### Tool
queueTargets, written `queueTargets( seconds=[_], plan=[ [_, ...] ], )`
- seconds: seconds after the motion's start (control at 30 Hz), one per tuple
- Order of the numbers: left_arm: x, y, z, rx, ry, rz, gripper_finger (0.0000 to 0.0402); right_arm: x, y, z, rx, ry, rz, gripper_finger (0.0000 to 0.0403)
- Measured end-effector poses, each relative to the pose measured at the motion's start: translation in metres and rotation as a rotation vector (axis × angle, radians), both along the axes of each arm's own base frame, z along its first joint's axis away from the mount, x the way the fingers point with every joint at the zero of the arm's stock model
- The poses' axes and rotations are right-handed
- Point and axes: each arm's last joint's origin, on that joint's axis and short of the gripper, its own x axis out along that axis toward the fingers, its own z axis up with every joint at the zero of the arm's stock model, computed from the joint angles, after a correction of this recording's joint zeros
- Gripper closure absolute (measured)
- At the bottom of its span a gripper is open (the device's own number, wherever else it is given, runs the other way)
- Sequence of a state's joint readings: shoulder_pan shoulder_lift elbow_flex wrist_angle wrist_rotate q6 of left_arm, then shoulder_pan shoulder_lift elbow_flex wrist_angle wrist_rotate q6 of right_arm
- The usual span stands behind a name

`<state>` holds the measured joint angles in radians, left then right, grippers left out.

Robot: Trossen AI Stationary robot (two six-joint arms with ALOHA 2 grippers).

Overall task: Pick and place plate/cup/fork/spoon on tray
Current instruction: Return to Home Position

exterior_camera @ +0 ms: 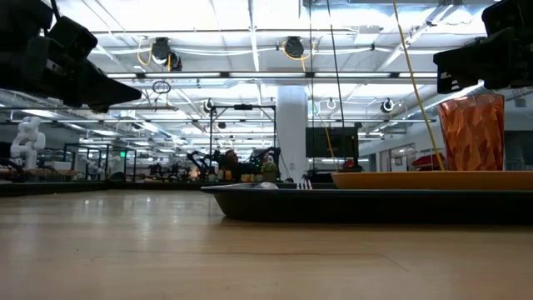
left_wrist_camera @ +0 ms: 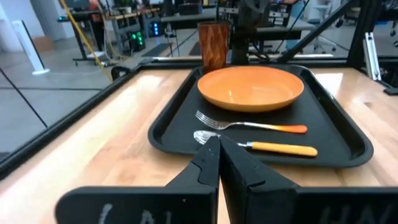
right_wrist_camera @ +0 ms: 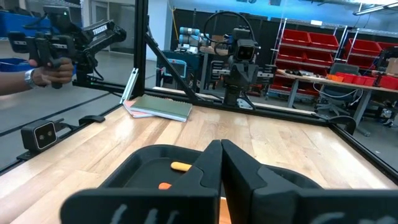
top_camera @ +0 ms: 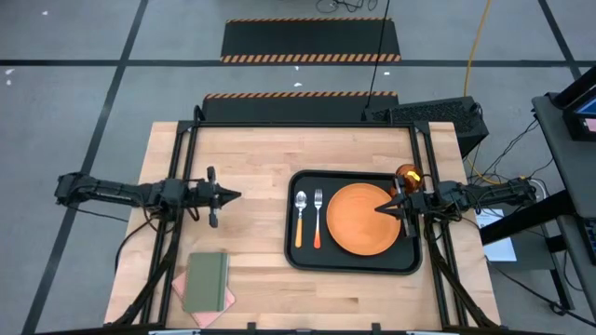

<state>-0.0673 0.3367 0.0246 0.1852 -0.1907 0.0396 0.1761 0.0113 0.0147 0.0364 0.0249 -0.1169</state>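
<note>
On the tray [top_camera: 307, 257], plate [top_camera: 361, 220], cup [top_camera: 408, 173], fork [top_camera: 318, 220] and spoon [top_camera: 300, 220] sat arranged, seemingly finished; so left gripper [top_camera: 233, 195] over bare counter [top_camera: 251, 149] and right gripper [top_camera: 382, 208] above the plate hung clenched, empty.

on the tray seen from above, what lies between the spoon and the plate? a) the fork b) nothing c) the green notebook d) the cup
a: the fork lies alongside the spoon, on the side nearer the plate.
</note>
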Motion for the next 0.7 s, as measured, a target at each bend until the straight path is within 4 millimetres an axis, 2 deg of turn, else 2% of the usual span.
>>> queueTargets(
  seconds=[0.17,0.7],
  plan=[
    [-0.001,0.0,-0.002,-0.015,0.022,-0.008,0.0396,0.0,0.0,0.0,0.0,0.0,0.0,0.0403],
    [-0.022,0.001,0.012,0.045,-0.146,-0.022,0.0394,0.0,0.0,0.0,0.0,0.0,0.001,0.0403]
  ],
)
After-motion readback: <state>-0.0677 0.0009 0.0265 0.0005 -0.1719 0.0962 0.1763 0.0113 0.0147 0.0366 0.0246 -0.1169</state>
